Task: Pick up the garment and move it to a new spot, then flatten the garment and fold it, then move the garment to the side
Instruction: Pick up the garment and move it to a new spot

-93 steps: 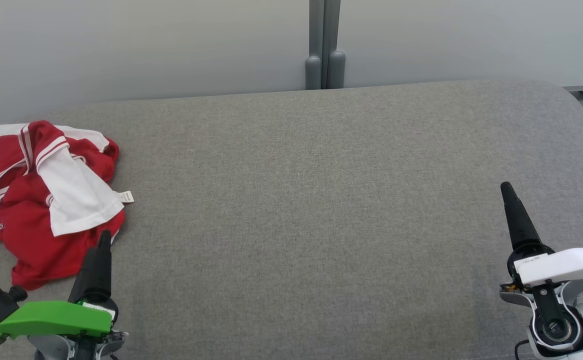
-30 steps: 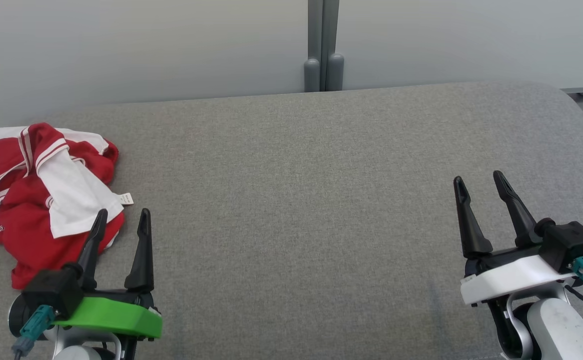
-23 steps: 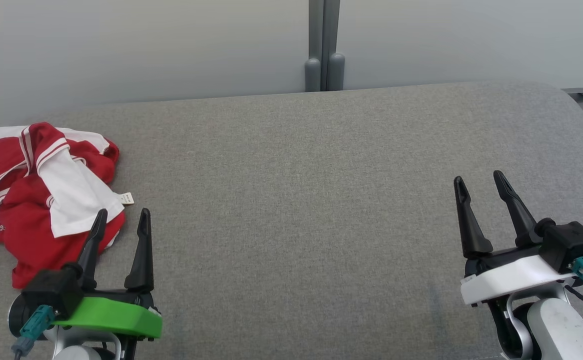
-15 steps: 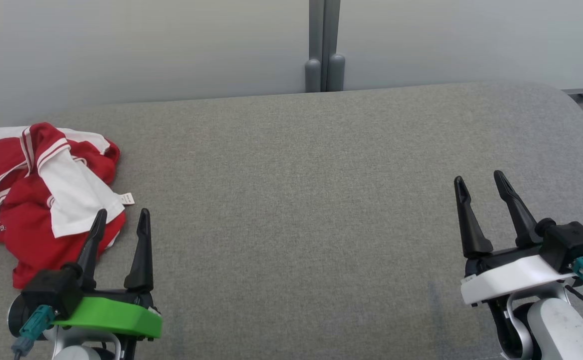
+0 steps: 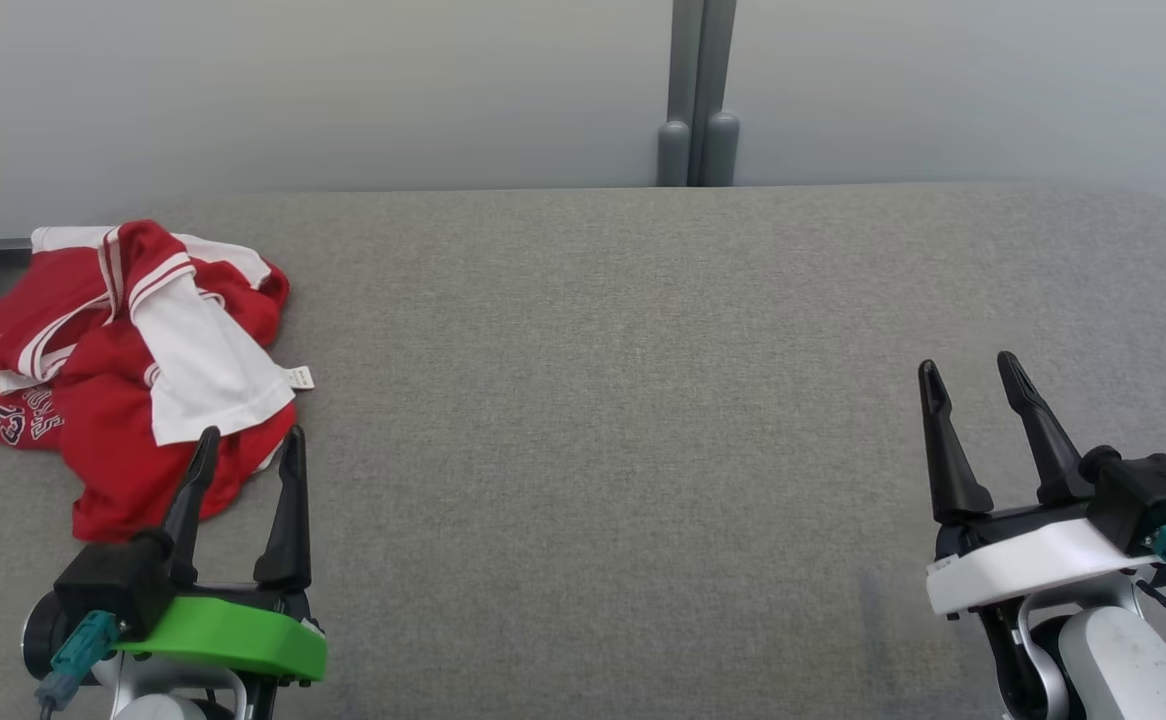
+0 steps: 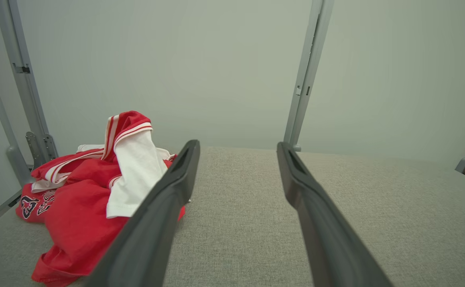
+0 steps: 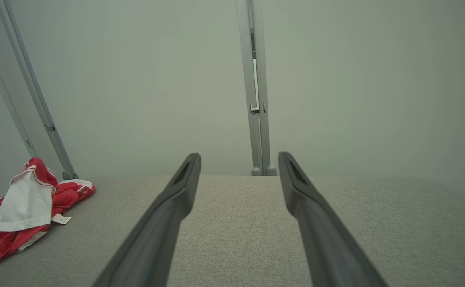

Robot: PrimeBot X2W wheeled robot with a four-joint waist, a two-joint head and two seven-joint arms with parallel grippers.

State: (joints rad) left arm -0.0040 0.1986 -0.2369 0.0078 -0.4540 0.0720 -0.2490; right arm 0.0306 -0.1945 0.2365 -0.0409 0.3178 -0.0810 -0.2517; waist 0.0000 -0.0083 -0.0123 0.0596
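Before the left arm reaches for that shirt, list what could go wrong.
1. The shirt lies bunched in layers; the open left gripper may pinch only the white sleeve, leaving the rest dragging.
2. The shirt sits near the left edge of the grey table; a nudge could push it off.

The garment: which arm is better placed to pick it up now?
Probably the left. The left gripper stands open beside the crumpled red and white garment, overlapping its near edge in the head view. The right gripper, also open, is far across the grey surface.
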